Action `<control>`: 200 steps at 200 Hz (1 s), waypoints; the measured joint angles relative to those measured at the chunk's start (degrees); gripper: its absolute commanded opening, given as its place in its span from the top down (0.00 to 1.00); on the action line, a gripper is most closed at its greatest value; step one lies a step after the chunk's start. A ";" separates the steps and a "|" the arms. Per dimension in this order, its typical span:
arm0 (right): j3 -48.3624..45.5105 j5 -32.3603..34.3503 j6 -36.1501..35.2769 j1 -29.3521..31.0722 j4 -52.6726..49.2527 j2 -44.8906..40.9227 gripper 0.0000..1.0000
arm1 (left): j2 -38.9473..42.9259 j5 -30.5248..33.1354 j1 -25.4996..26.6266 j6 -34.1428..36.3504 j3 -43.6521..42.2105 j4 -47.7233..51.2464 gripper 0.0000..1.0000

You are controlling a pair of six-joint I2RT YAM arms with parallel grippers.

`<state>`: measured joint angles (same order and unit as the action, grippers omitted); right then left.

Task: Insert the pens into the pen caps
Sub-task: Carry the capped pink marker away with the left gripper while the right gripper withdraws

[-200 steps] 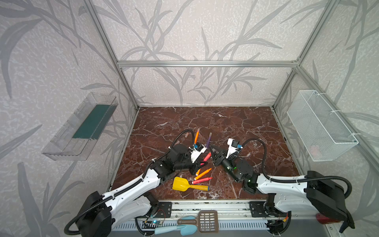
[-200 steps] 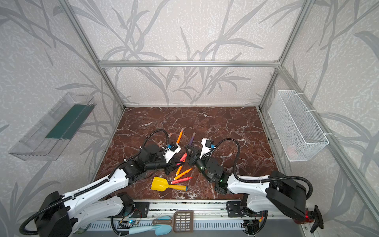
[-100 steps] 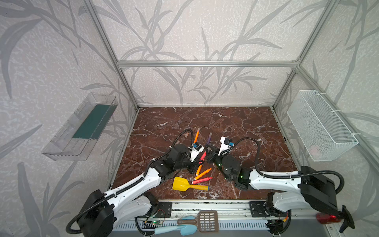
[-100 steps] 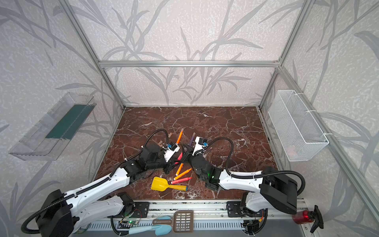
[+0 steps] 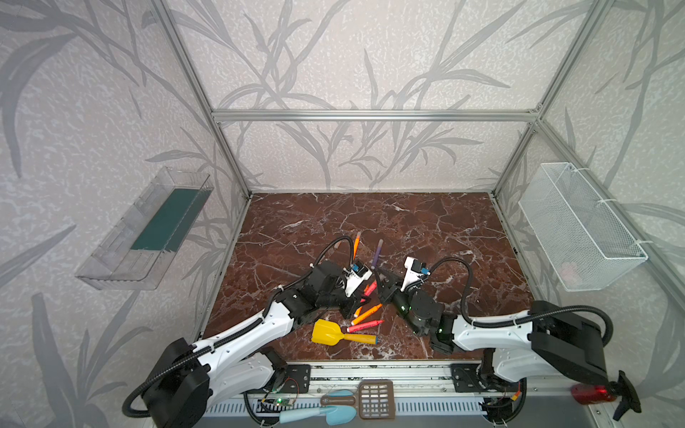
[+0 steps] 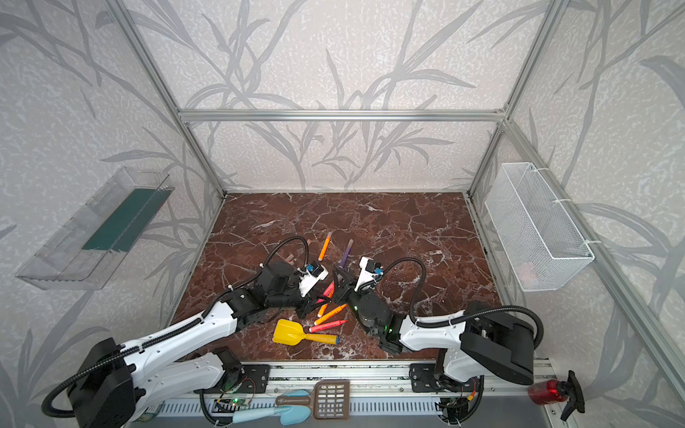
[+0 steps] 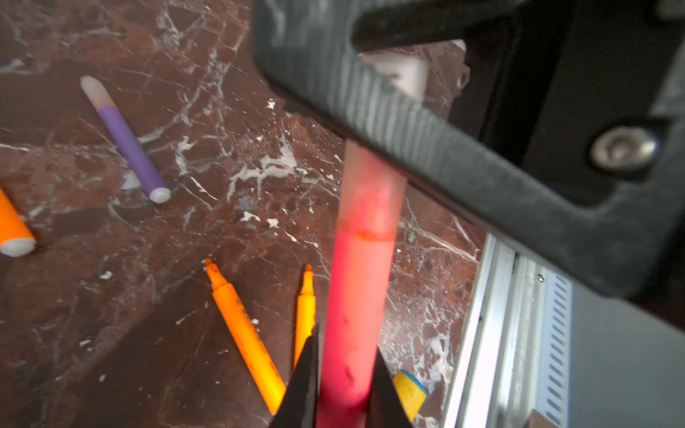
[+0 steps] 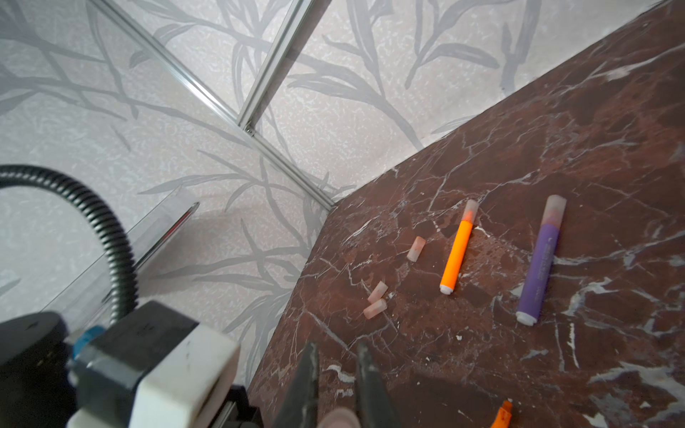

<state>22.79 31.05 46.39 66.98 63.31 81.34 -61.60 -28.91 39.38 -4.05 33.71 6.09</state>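
Left fingers (image 7: 302, 385) pinch pink pen (image 7: 356, 296); right fingers (image 8: 305, 385), cap (image 7: 370, 192).

Grey leaf-patterned wallpapered walls (image 5: 333, 55) and silver aluminium frame bars (image 5: 370, 115) enclose a red-brown marble tabletop (image 5: 407, 229). A clear plastic wall shelf (image 5: 111, 276) hangs left, a white wire-mesh basket (image 5: 556, 211) right.

pen cap (image 8: 339, 418) in right gripper (image 8: 337, 355): cut off by frame edge; pink-red pen (image 7: 357, 296): blurred, capped end hidden behind that gripper; pinkish item (image 5: 569, 272) in wire basket (image 5: 593, 222), right wall: too indistinct to identify
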 measured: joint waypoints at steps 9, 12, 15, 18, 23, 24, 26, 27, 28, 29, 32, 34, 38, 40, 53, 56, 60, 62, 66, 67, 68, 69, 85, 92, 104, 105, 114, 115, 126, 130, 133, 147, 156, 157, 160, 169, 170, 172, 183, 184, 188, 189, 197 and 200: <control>-0.46 -0.35 -1.33 0.00 2.73 0.72 1.00 | 0.11 -1.49 -0.61 -0.22 0.00 0.00 1.00; -0.48 -0.42 -1.53 0.00 3.23 0.83 1.00 | 0.20 -1.86 -0.74 -0.24 0.00 0.00 1.00; -0.46 -0.46 -1.70 0.00 3.63 0.90 1.00 | 0.33 -2.27 -0.87 -0.46 0.00 0.00 1.00; -0.46 -0.55 -1.90 0.00 4.11 0.98 1.00 | 0.48 -2.49 -0.94 -0.52 0.00 0.00 1.00; -0.39 -0.57 -2.14 0.00 4.52 1.05 1.00 | 0.72 -2.69 -1.01 -0.66 0.00 -0.02 1.00; -0.37 -0.59 -2.16 0.00 4.59 1.05 1.00 | 0.79 -2.73 -1.03 -0.70 0.00 -0.02 1.00; -0.28 -0.63 -2.16 0.00 4.63 1.05 1.00 | 0.87 -2.82 -1.11 -0.74 0.00 -0.02 1.00; -0.24 -0.66 -2.21 0.00 4.66 1.05 1.00 | 0.92 -2.82 -1.14 -0.74 0.00 -0.02 1.00; -0.20 -0.63 -2.27 0.00 4.63 1.03 1.00 | 0.98 -2.86 -1.18 -0.79 0.00 -0.02 1.00; -0.17 -0.63 -2.29 0.00 4.63 1.03 1.00 | 1.03 -2.89 -1.18 -0.81 0.00 -0.02 1.00; -0.02 -0.63 -2.32 0.00 4.63 1.03 1.00 | 1.16 -2.93 -1.27 -0.85 0.00 -0.02 1.00; 0.09 -0.61 -2.36 0.00 4.57 1.03 1.00 | 1.22 -2.95 -1.31 -0.90 0.00 -0.02 1.00; 0.39 -0.59 -2.38 0.00 4.37 1.03 1.00 | 1.44 -2.97 -1.46 -0.92 0.00 -0.02 1.00; 0.57 -0.52 -2.32 0.00 4.13 1.01 1.00 | 1.51 -2.99 -1.53 -0.94 0.00 -0.02 1.00; 1.70 0.11 -1.86 0.00 1.95 0.57 1.00 | 1.99 -2.95 -1.79 -1.14 0.00 -0.02 1.00; 1.95 0.26 -1.73 0.00 1.31 0.37 1.00 | 2.10 -2.93 -1.79 -1.22 0.00 -0.02 1.00; 2.27 0.55 -1.49 0.02 0.28 -0.02 1.00 | 2.19 -2.93 -1.81 -1.31 0.00 -0.07 1.00; 2.38 0.68 -1.33 0.07 -0.26 -0.20 0.97 | 2.23 -2.91 -1.84 -1.36 0.00 -0.11 1.00; 2.62 1.01 -1.11 0.11 -1.31 -0.79 0.91 | 2.32 -2.93 -1.84 -1.44 0.00 -0.31 1.00; 2.64 1.09 -1.07 0.13 -1.51 -0.87 0.88 | 2.34 -2.93 -1.84 -1.46 0.00 -0.35 1.00; 2.71 1.14 -0.94 0.17 -1.95 -1.05 0.86 | 2.36 -2.93 -1.84 -1.46 0.00 -0.37 1.00; 2.73 1.18 -0.90 0.20 -2.12 -1.16 0.84 | 2.38 -2.95 -1.84 -1.49 0.00 -0.42 1.00; 2.91 1.73 -0.09 0.92 -8.15 -4.98 0.57 | 2.67 -0.74 -1.88 -3.10 0.00 -2.62 1.00; 1.88 1.40 -0.04 2.84 -12.31 -7.13 0.47 | 2.67 2.54 -3.89 -5.01 0.61 -5.55 1.00; 0.22 0.63 0.15 6.01 -20.87 -10.99 0.35 | 2.84 8.48 -7.85 -7.39 2.47 -10.27 1.00; 0.13 0.61 0.17 6.12 -21.33 -11.23 0.34 | 2.84 8.74 -8.02 -7.52 2.56 -10.56 1.00; -0.59 0.81 0.31 6.73 -26.75 -14.10 0.28 | 3.28 11.82 -9.40 -8.70 3.19 -13.88 1.00; -0.70 0.87 0.20 6.71 -27.45 -14.51 0.28 | 3.39 12.20 -9.46 -8.81 3.21 -14.32 1.00; -1.62 2.10 0.22 6.05 -32.74 -18.88 0.22 | 3.76 14.25 -9.40 -10.23 3.19 -16.83 1.00; -1.90 2.51 0.09 5.73 -34.36 -20.50 0.21 | 3.74 14.82 -9.38 -10.69 3.08 -17.55 1.00; -2.10 2.89 0.04 5.44 -35.36 -21.73 0.20 | 3.58 15.23 -9.38 -11.06 2.95 -18.01 1.00; -2.62 3.93 -0.70 3.61 -40.19 -27.43 0.17 | 2.34 16.52 -9.33 -12.55 2.40 -18.99 1.00; -2.62 4.35 -1.16 1.92 -43.39 -30.80 0.15 | 1.14 17.09 -9.31 -13.31 2.10 -19.02 1.00; -2.62 4.39 -1.20 1.79 -43.60 -31.04 0.14 | 0.92 17.16 -9.31 -13.49 2.05 -18.99 1.00; -2.62 4.59 -1.33 0.90 -44.81 -32.50 0.14 | 0.39 17.29 -9.31 -13.79 1.90 -18.99 1.00; -2.62 4.76 -2.08 -1.36 -47.60 -35.63 0.12 | -1.09 17.55 -9.29 -14.60 1.55 -18.95 1.00; -2.62 4.83 -2.16 -1.53 -47.80 -35.87 0.12 | -1.33 17.57 -9.27 -14.73 1.51 -18.95 1.00; -2.62 4.90 -2.29 -2.14 -48.46 -36.68 0.12 | -1.75 17.62 -9.27 -14.95 1.44 -18.95 1.00; -2.62 4.61 -3.45 -5.51 -51.23 -39.93 0.11 | -3.76 17.77 -9.27 -15.89 1.20 -18.75 1.00; -2.62 4.59 -3.58 -5.90 -51.63 -40.33 0.11 | -3.89 17.77 -9.27 -15.98 1.20 -18.73 1.00; -2.62 4.39 -4.02 -7.43 -52.70 -41.53 0.10 | -4.72 17.81 -9.27 -16.35 1.14 -18.75 1.00; -2.62 4.31 -4.07 -7.67 -52.89 -41.70 0.10 | -4.83 17.81 -9.27 -16.41 1.14 -18.73 1.00; -2.62 3.87 -4.76 -10.51 -55.08 -43.67 0.08 | -6.34 17.84 -9.27 -17.11 1.14 -18.64 1.00; -2.62 3.82 -4.90 -11.65 -55.87 -44.46 0.08 | -6.95 17.81 -9.27 -17.27 1.14 -18.64 1.00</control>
<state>20.16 34.87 41.50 55.33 7.44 36.88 -68.55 -11.09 30.11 -21.32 34.85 -12.56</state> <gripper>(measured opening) 0.902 0.161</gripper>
